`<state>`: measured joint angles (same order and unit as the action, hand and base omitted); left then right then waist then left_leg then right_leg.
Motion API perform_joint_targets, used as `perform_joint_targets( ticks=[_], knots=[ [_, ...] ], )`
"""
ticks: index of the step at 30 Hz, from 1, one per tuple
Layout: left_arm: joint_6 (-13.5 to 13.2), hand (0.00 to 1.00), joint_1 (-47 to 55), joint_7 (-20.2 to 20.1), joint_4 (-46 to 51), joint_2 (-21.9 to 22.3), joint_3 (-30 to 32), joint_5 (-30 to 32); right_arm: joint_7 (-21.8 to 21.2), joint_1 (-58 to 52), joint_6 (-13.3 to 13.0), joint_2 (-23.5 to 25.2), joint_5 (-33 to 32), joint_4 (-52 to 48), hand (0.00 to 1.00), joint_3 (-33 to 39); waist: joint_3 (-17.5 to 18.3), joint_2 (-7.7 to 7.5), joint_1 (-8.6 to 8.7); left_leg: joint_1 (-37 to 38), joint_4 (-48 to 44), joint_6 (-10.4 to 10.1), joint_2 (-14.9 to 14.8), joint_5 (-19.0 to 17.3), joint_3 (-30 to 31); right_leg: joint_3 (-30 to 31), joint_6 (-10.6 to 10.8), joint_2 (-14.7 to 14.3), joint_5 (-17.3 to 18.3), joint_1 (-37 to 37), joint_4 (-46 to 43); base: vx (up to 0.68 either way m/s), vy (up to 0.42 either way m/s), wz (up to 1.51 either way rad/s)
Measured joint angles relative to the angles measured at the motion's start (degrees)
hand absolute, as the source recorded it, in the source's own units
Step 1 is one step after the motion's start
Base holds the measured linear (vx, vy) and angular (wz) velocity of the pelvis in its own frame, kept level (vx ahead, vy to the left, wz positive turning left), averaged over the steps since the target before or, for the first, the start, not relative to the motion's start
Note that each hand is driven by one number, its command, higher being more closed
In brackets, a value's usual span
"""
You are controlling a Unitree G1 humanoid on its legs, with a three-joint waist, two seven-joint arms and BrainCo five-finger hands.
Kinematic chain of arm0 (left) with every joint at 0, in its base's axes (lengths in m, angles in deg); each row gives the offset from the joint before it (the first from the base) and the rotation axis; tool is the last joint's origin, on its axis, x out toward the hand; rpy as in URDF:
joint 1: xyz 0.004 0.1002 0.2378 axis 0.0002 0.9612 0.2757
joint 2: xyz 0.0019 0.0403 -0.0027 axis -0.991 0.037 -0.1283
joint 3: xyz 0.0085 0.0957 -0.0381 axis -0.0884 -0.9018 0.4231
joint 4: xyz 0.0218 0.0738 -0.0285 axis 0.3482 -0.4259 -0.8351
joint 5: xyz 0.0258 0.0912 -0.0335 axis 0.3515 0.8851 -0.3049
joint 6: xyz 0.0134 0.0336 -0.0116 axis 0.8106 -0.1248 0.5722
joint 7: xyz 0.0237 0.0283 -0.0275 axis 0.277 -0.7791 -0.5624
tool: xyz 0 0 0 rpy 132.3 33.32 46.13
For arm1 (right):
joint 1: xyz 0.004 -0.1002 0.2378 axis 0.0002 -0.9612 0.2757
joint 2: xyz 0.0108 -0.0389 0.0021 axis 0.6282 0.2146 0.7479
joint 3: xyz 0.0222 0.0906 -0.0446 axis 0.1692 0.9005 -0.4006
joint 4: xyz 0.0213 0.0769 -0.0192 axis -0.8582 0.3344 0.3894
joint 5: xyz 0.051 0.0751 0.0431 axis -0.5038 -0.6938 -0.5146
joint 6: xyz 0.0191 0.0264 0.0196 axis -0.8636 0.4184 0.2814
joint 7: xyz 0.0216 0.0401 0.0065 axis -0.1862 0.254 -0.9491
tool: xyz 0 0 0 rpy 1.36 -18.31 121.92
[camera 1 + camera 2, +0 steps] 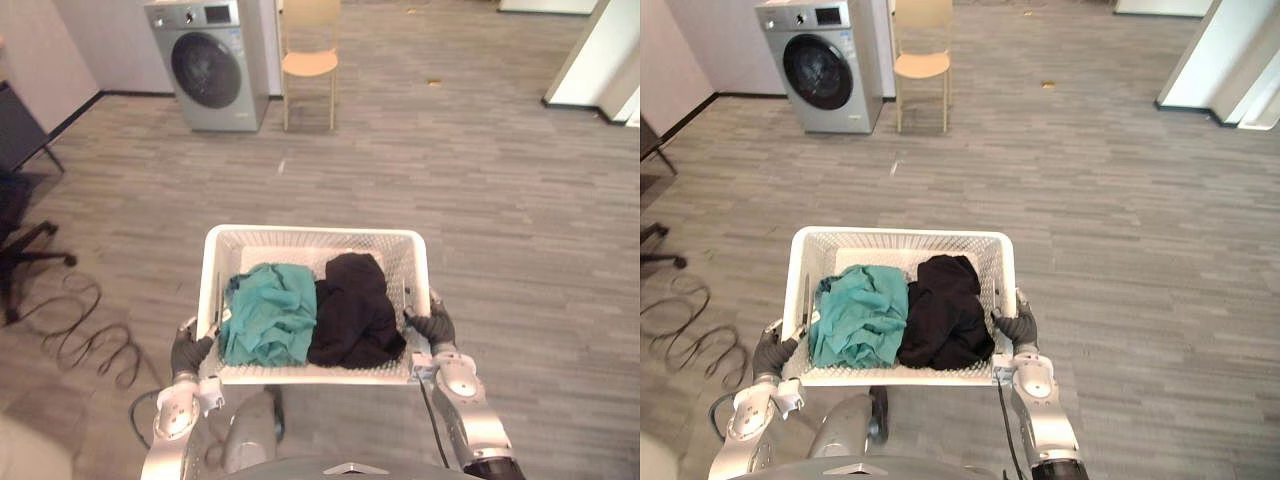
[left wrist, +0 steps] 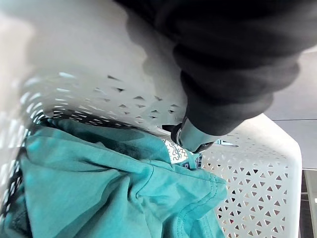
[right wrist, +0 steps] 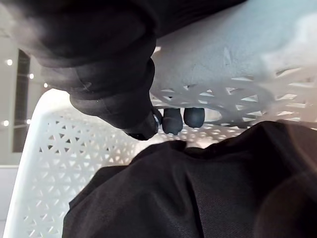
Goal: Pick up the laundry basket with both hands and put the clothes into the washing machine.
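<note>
White plastic basket [image 1: 312,236], one in all, pierced with small triangular holes, is held between two hands over a grey plank floor [image 1: 480,180]. The left hand [image 1: 190,352] grips the basket's left side near its close corner. In the left wrist view one silver, dark-tipped finger [image 2: 190,136] hooks over the rim and down inside the wall. The right hand [image 1: 432,326] grips the opposite side. In the right wrist view its dark fingertips [image 3: 173,120] poke through the handle slot in a row and press the inner mesh. Both hands are closed on the basket, one on each side.

Two garments lie inside, side by side and touching. One teal garment [image 1: 265,312], crumpled, sits on the left hand's side, with its cloth just beside that hand's hooked finger. One black garment [image 1: 352,310], bunched higher, sits on the right hand's side, just beside that hand's fingertips. The far part of the basket, away from both hands, shows bare mesh.

One grey washer [image 1: 208,65] stands far ahead of the hands and off toward the left hand's side, against a pale wall, its round dark door facing the room. One light wooden chair [image 1: 310,62] stands just beside the washer, on the side nearer the right hand. One black office chair [image 1: 15,200] stands well out beyond the left hand.
</note>
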<state>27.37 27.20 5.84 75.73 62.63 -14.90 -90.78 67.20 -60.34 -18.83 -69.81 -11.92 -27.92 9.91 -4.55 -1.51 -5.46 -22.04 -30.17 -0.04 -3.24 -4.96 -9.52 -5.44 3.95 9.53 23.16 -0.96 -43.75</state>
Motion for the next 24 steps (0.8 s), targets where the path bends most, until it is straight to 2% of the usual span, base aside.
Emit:
perform_joint_targets(
  ticks=[1,2,3,4,5,6,7,8,9,10,11,12,13,14,15,16,17,18,19,20,21,22,23,24],
  knots=[
    [0.1,1.00,-0.5,0.0,-0.2,-0.4,-0.1,0.8,-0.2,0.1,0.0,0.9,0.1,0.7,1.00,0.8,-0.3,-1.50,0.34,1.1,-1.7,0.6,1.0,-2.4,-1.0,0.0,1.7,2.5,-3.4,2.3,-7.3,0.84,0.202,0.10],
    [1.0,1.00,-1.7,-0.4,-0.9,-1.1,-0.4,2.1,-0.3,0.1,0.0,2.6,0.8,2.6,1.00,2.2,-0.1,-3.37,1.11,3.6,-3.1,1.9,2.9,-6.3,-1.6,0.1,2.0,6.2,-13.3,6.6,-18.3,0.83,0.119,0.08],
    [1.7,1.00,-2.9,-0.6,-1.7,-1.8,-0.6,3.8,-0.3,0.7,0.0,4.0,1.8,4.8,1.00,3.8,0.1,-3.86,1.69,7.6,-2.1,2.1,3.4,-9.2,-1.5,0.0,-0.9,6.9,-12.0,10.9,-25.9,0.82,0.085,-0.02],
    [2.0,1.00,-3.3,-0.6,-2.0,-1.8,-0.6,4.2,-0.3,0.8,0.0,4.2,2.0,5.4,1.00,3.9,-0.3,-3.35,1.82,10.4,-0.7,1.8,3.2,-10.2,-1.5,-0.1,-2.3,6.1,-10.2,12.7,-27.7,0.79,0.042,-0.31],
    [2.0,1.00,-3.5,-0.6,-2.3,-1.8,-0.6,4.8,-0.3,0.6,0.0,4.3,2.2,5.3,1.00,3.9,-1.2,-1.82,2.21,15.0,1.8,1.4,2.3,-11.4,-1.5,-0.7,-3.6,3.8,-7.5,14.8,-27.3,0.74,0.020,-0.40],
    [2.0,1.00,-4.2,-0.7,-2.4,-1.8,-1.0,4.9,-0.4,0.2,0.0,4.2,2.0,4.8,1.00,4.2,-2.1,0.54,2.96,20.9,5.7,0.8,0.8,-12.8,-1.5,-2.6,-4.7,0.7,-4.5,18.1,-22.9,0.85,0.014,-0.33],
    [1.9,1.00,-5.1,-0.7,-2.6,-2.2,-1.8,4.9,-0.3,0.1,0.0,4.3,1.9,4.6,1.00,5.0,-2.1,1.84,3.58,24.2,8.6,0.7,0.1,-13.4,-1.6,-4.5,-4.7,-0.3,-3.7,21.6,-17.5,0.84,-0.005,-0.05],
    [1.7,1.00,-7.1,-0.9,-3.6,-2.6,-2.9,4.9,-0.3,0.1,0.0,4.1,1.7,4.1,1.00,6.1,-1.9,2.80,4.58,28.0,12.6,0.1,-0.4,-13.5,-1.6,-5.7,-4.3,-0.9,-4.7,25.8,-5.2,0.72,-0.015,0.23],
    [1.4,1.00,-8.6,-0.9,-4.5,-2.9,-3.6,4.9,0.1,0.0,0.0,3.6,1.6,3.4,1.00,6.2,-1.9,2.88,5.46,31.0,15.3,-0.5,-0.5,-13.5,-1.4,-5.4,-3.1,-0.9,-8.6,27.6,7.0,0.78,-0.070,0.43],
    [1.1,1.00,-9.9,-0.9,-5.4,-3.3,-4.2,4.9,0.3,-0.3,0.0,3.4,1.4,2.4,1.00,6.2,-1.7,2.32,6.24,33.3,16.8,-1.6,-0.1,-13.9,-1.3,-4.6,-2.0,-1.2,-13.5,28.3,18.5,0.63,-0.096,0.45],
    [1.1,1.00,-10.3,-0.9,-5.8,-3.6,-4.5,4.8,0.7,-1.0,-0.1,3.4,1.1,1.6,1.00,6.1,-1.2,1.47,6.65,35.4,16.9,-3.3,0.1,-15.4,-0.6,-3.8,-2.1,-0.9,-17.0,28.9,25.7,0.98,-0.242,0.58],
    [0.9,1.00,-10.0,-1.0,-6.3,-3.5,-4.7,5.1,0.9,-2.7,-0.2,3.5,1.0,1.1,1.00,5.9,-0.3,0.59,7.17,36.5,11.6,-3.6,-0.6,-18.4,1.9,-1.3,-3.6,-1.6,-19.7,30.8,20.6,1.00,-0.343,0.55],
    [1.0,1.00,-9.6,-0.9,-7.6,-2.5,-4.8,5.7,0.9,-3.6,-0.1,3.2,1.0,1.4,1.00,6.0,0.1,1.36,7.58,33.6,-1.8,-2.9,-4.2,-18.0,3.2,-1.8,-4.3,-3.1,-20.5,30.6,13.6,1.00,-0.375,0.47],
    [1.2,1.00,-9.1,-0.9,-7.6,-2.2,-4.7,5.9,0.9,-3.9,0.1,3.2,1.0,1.3,1.00,6.0,0.3,2.30,7.41,30.7,-10.1,-1.6,-6.7,-15.5,3.4,-3.3,-4.3,-3.9,-20.5,29.7,11.6,0.80,-0.292,0.11],
    [1.2,1.00,-7.9,-0.9,-7.6,-1.3,-4.6,5.7,1.0,-4.1,0.4,2.7,0.4,0.6,1.00,5.9,0.2,4.92,6.55,24.7,-25.0,-0.1,-12.7,-2.8,3.5,-5.0,-5.9,-6.8,-16.9,27.3,8.4,0.79,-0.229,-0.28],
    [1.1,1.00,-7.1,-0.9,-7.5,-0.2,-4.1,5.5,1.4,-4.2,0.4,1.9,-0.4,-0.6,1.00,5.6,0.2,6.32,4.93,19.3,-37.0,0.3,-17.1,2.1,3.5,-5.3,-7.9,-9.6,-13.9,24.6,7.4,0.79,-0.200,-0.43],
    [1.1,1.00,-6.9,-0.9,-7.4,0.1,-4.0,5.2,1.9,-4.3,0.4,1.7,-0.4,-1.2,1.00,5.5,0.2,6.59,4.32,16.3,-42.3,0.5,-18.2,1.6,3.5,-5.7,-8.4,-10.4,-13.0,23.0,7.4,0.80,-0.190,-0.33],
    [0.9,1.00,-6.5,-0.9,-7.1,0.3,-3.9,5.1,2.6,-5.0,0.3,1.8,-0.5,-2.5,1.00,5.3,-0.6,6.10,3.71,11.1,-48.6,0.6,-18.1,-0.1,3.6,-5.9,-9.0,-11.0,-10.6,18.6,8.7,0.63,-0.132,-0.03],
    [0.7,1.00,-6.2,-0.9,-7.0,0.3,-3.8,5.1,2.7,-5.2,0.3,1.8,-0.7,-2.9,1.00,5.1,-0.9,5.60,3.62,9.1,-49.7,0.8,-17.5,-1.1,3.1,-5.9,-9.1,-11.0,-9.7,16.1,9.8,0.78,-0.153,0.11],
    [0.7,1.00,-4.9,-0.9,-5.8,0.5,-3.3,5.1,2.7,-5.8,0.4,1.8,-0.7,-4.1,1.00,4.4,-1.4,4.85,3.41,6.1,-48.4,1.1,-16.3,-3.8,0.9,-5.1,-9.0,-11.6,-8.4,10.7,13.4,0.60,-0.115,-0.01],
    [0.6,1.00,-3.2,-0.9,-4.5,0.9,-2.3,5.1,2.4,-5.8,0.3,1.6,-0.9,-4.7,1.00,3.4,-1.5,4.39,2.82,3.5,-43.0,1.0,-15.0,-7.0,-2.2,-3.8,-8.7,-12.2,-7.9,5.9,17.7,0.84,-0.120,-0.34],
    [0.6,1.00,-2.3,-0.9,-3.4,0.9,-1.6,4.9,2.1,-5.6,0.0,1.1,-1.3,-5.3,1.00,2.5,-1.2,3.76,1.14,0.4,-28.8,0.0,-12.5,-9.6,-5.4,-2.3,-8.7,-12.4,-7.0,1.8,22.0,0.66,-0.065,-0.45],
    [0.5,1.00,-2.1,-0.9,-3.1,0.9,-1.5,4.6,1.9,-5.5,-0.1,1.0,-1.4,-5.3,1.00,2.5,-1.2,3.73,0.69,-0.1,-25.2,-0.4,-12.0,-9.8,-5.7,-1.9,-8.7,-12.4,-6.5,1.2,22.7,0.79,-0.022,-0.55],
    [-0.2,1.00,-1.7,-0.9,-2.8,1.2,-0.9,4.3,0.8,-4.3,-0.2,0.8,-2.4,-5.1,1.00,2.6,-1.2,4.18,-0.29,-1.8,-12.1,-1.8,-11.1,-9.1,-7.7,-1.3,-8.6,-12.3,-4.7,-1.2,24.5,0.54,0.035,-0.29]
  ],
)
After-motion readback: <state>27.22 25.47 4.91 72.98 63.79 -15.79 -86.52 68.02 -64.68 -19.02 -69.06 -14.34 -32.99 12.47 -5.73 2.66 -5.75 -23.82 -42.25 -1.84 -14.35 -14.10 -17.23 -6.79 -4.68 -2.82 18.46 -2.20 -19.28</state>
